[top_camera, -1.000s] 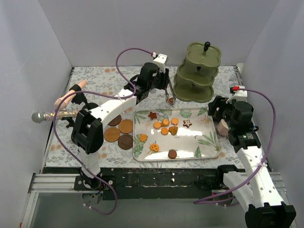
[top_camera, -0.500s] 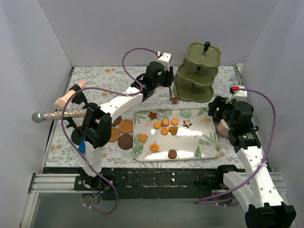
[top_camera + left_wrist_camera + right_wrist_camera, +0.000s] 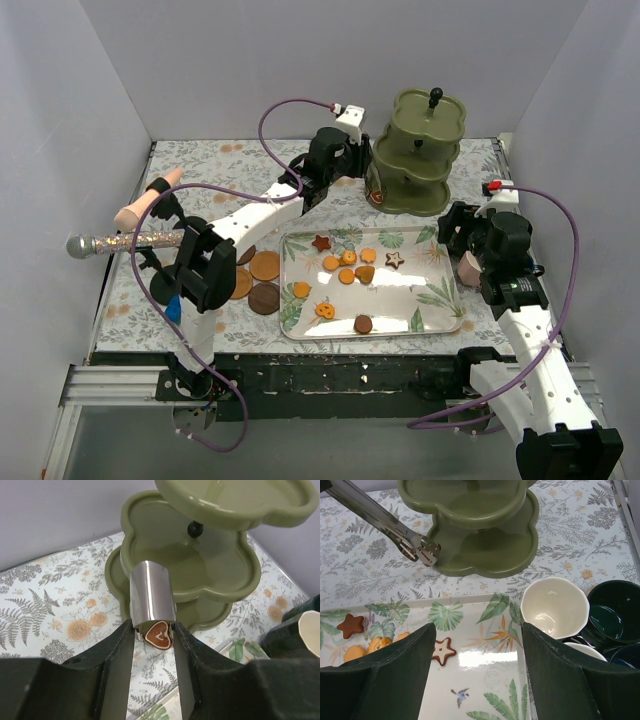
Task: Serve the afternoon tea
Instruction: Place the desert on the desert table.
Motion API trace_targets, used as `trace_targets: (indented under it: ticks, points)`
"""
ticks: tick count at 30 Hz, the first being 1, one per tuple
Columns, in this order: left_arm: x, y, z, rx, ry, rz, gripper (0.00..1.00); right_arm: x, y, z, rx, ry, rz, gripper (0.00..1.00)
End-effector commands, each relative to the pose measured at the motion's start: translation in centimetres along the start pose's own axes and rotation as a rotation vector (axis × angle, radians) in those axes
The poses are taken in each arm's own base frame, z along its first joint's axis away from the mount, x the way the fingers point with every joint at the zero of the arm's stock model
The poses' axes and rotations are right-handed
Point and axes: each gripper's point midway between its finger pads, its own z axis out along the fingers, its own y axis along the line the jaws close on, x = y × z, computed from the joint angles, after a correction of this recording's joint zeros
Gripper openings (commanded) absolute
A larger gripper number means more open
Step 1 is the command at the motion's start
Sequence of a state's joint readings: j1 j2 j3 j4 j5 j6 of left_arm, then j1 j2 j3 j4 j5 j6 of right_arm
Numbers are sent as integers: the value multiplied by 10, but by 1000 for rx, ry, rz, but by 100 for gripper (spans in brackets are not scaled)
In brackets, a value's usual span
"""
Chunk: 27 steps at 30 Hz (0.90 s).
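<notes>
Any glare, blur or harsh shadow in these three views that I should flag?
Top external: even light, soft shadows, nothing blown out. Left wrist: the tongs shine brightly, the fingers in front are dark and soft, the heart biscuit is sharp. Right wrist: a white glare patch on the tray washes out its print there.

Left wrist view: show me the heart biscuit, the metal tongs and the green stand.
heart biscuit (image 3: 159,634): left wrist view, middle of its brown face.
metal tongs (image 3: 151,594): left wrist view, shiny curved blade above the biscuit.
green stand (image 3: 215,566): left wrist view, bare floor of its middle tier.
</notes>
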<state>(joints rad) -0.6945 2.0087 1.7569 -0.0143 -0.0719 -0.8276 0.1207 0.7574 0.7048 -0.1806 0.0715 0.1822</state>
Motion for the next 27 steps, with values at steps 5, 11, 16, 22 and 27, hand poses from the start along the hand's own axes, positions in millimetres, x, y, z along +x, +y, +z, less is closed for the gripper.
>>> trace_targets:
  ticks: [5,11,16,22,27]
  points:
    - [-47,-6,10,0,-161,-13,33,-24,4,0,-14,-72,-8,78]
    - [-36,-7,22,10,-150,-17,34,-23,4,1,-14,-69,-11,78]
    - [-30,-6,28,6,-141,-20,37,-22,3,1,-10,-67,-14,78]
    - [-22,-5,32,5,-128,-18,43,-20,3,3,-12,-60,-14,78]
    - [-29,-6,26,6,-138,-15,39,-23,4,4,-12,-65,-11,78]
